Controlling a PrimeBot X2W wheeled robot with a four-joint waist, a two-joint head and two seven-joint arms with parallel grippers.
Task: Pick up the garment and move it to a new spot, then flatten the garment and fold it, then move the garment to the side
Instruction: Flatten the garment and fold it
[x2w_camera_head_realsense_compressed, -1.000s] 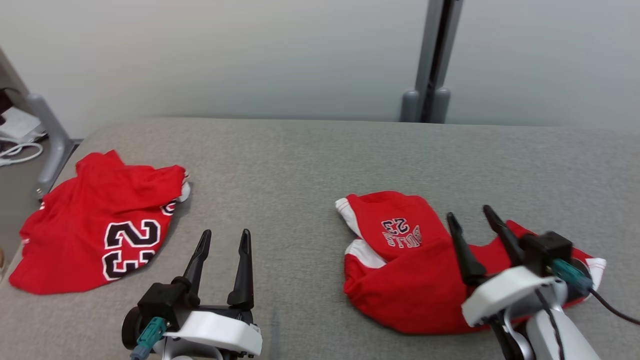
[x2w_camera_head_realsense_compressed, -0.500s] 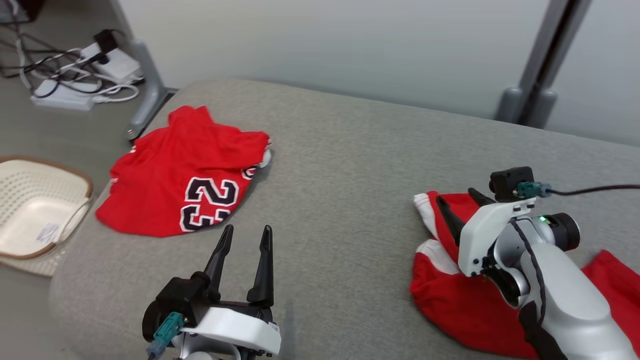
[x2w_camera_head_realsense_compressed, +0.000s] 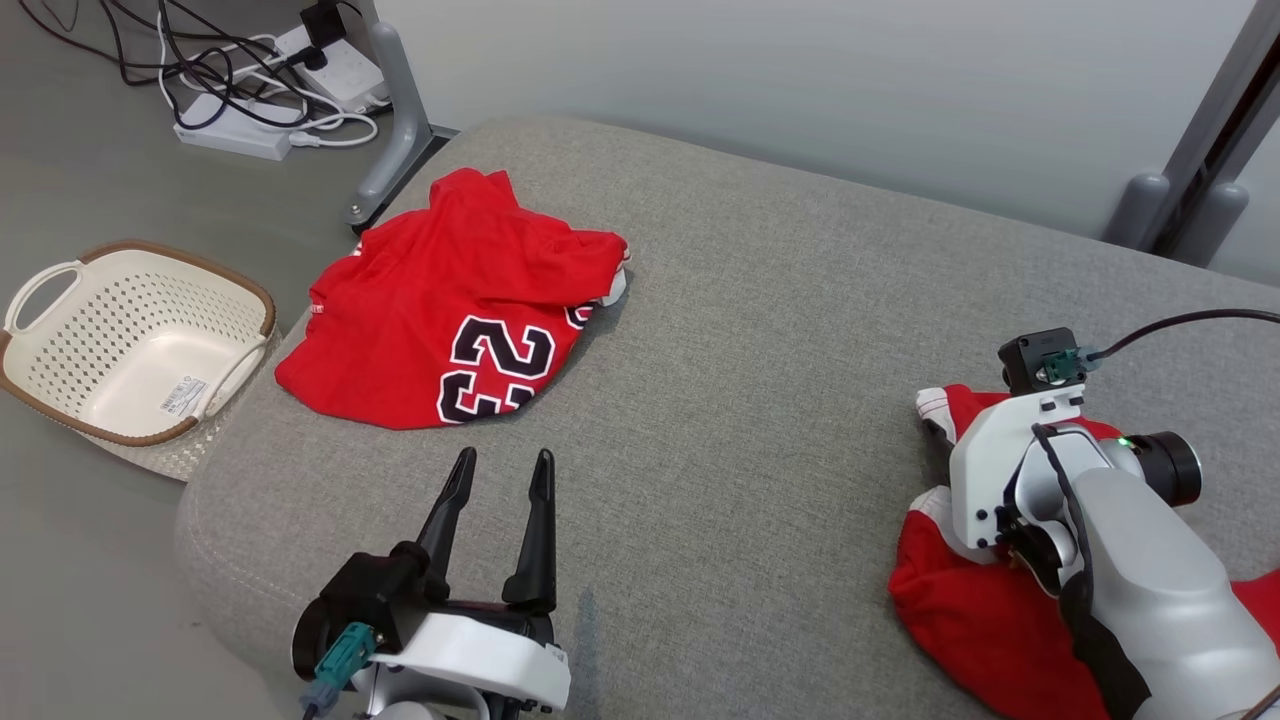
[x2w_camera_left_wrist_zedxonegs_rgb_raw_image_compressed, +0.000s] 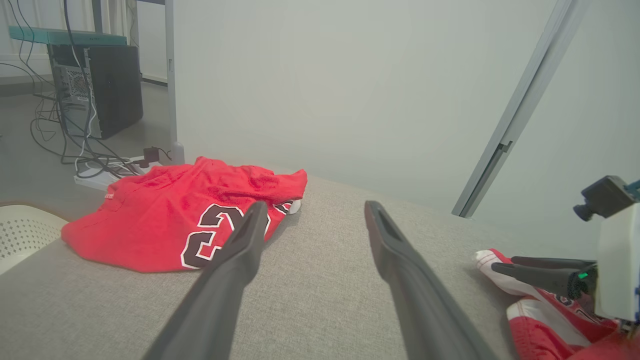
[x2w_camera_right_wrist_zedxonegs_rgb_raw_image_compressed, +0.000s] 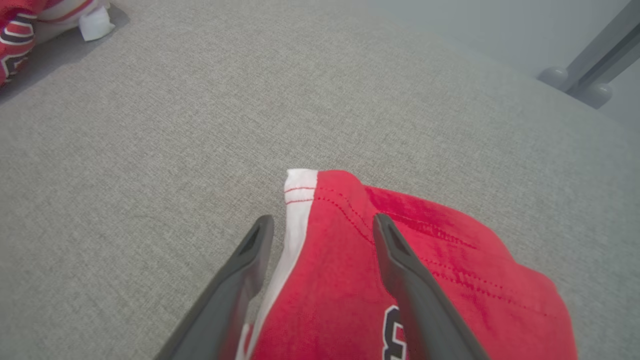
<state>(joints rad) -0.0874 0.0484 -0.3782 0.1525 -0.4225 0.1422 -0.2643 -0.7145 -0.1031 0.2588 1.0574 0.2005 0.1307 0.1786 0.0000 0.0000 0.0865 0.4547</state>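
Your right gripper (x2w_camera_right_wrist_zedxonegs_rgb_raw_image_compressed: 322, 220) has shifted over the white-trimmed corner of the red garment (x2w_camera_head_realsense_compressed: 950, 610), which lies at four o'clock on the grey cushion (x2w_camera_head_realsense_compressed: 760, 330). Its fingers stand spread, grasping nothing, as do those of the left gripper (x2w_camera_head_realsense_compressed: 506, 458) at six o'clock.

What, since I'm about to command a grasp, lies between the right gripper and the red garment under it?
Nothing visible. The right gripper, jaws open, points straight at the red garment, framing its white-trimmed corner on the grey cushion.
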